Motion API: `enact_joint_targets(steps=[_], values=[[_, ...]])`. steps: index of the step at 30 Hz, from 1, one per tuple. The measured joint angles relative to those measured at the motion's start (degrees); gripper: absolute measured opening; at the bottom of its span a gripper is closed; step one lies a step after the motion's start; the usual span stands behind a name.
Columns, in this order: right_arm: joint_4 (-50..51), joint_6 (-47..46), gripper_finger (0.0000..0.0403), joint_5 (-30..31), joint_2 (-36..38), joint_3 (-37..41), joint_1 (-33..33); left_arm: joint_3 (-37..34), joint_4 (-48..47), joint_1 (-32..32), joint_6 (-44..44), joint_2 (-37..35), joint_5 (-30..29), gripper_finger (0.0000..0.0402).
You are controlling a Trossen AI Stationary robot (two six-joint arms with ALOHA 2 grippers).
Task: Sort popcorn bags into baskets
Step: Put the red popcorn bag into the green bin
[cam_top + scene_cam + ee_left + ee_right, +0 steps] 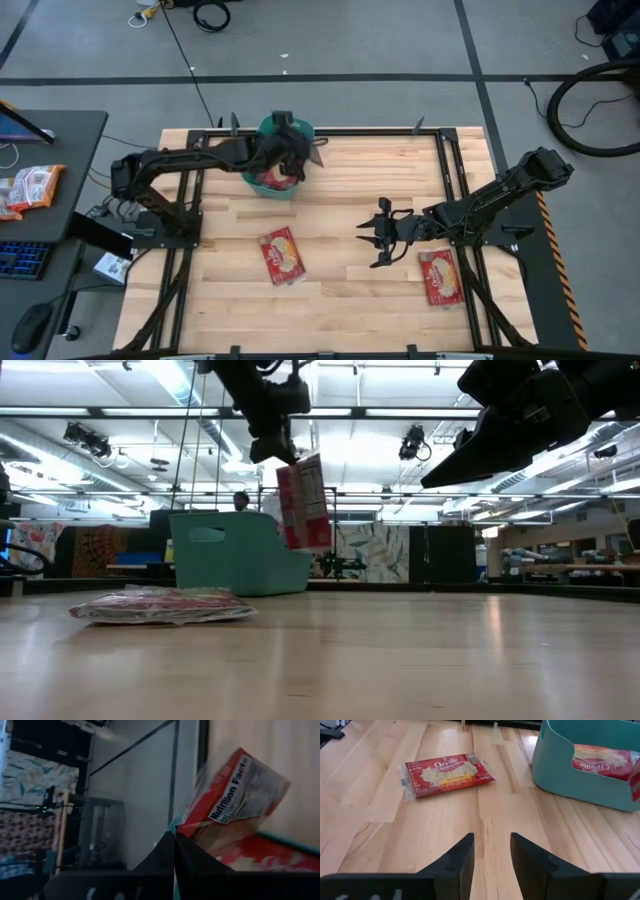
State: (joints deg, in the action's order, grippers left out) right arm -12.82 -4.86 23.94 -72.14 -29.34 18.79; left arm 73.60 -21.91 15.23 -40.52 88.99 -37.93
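Dangling from the left gripper [293,152], pinched shut on one top edge, a popcorn bag [304,502] is hanging over the teal basket [232,556] in the upper middle of the high view. In the low view the packet is drooping straight down from the clenched fingers, its lower end in front of the basket's right side — a light thing, by the look of it, and limp enough to swing. The left wrist view is showing the nutrition panel and crinkled film flaring away from the pinch, so the wrapper is likely slick and soft rather than stiff; an edge grip seems to be working, though it may slip.

Inside the basket another packet [605,759] is already lying flat.

Moving out — the right gripper [380,235] is hovering right of centre in the high view, jaws parted and holding nothing, pointing toward a bag lying on the wood [445,774] in the upper left of its own wrist view. That one is resting flat with a clear crimped end sticking out, probably the easiest place to nip it. A last packet [440,276] is lying at the lower right of the table [340,300], beneath the right arm.
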Motion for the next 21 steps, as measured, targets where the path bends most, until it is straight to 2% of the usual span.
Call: enact_joint_targets(steps=[12, 16, 21], values=[[0.0, -0.07, 0.0131, 0.02, 0.0, 0.0, 0.0, 0.02, 1.82, 9.34, -5.15, -0.25, 0.99, 0.0001], [0.04, -0.07, 0.0131, 0.0, 0.0, 0.0, 0.0, 0.04, -3.12, 9.75, -4.91, -0.26, 4.39, 0.0001], [0.09, -0.02, 0.0131, 0.0, 0.0, 0.0, 0.0, 0.07, -13.38, 7.32, -1.41, -0.26, 6.82, 0.0002]])
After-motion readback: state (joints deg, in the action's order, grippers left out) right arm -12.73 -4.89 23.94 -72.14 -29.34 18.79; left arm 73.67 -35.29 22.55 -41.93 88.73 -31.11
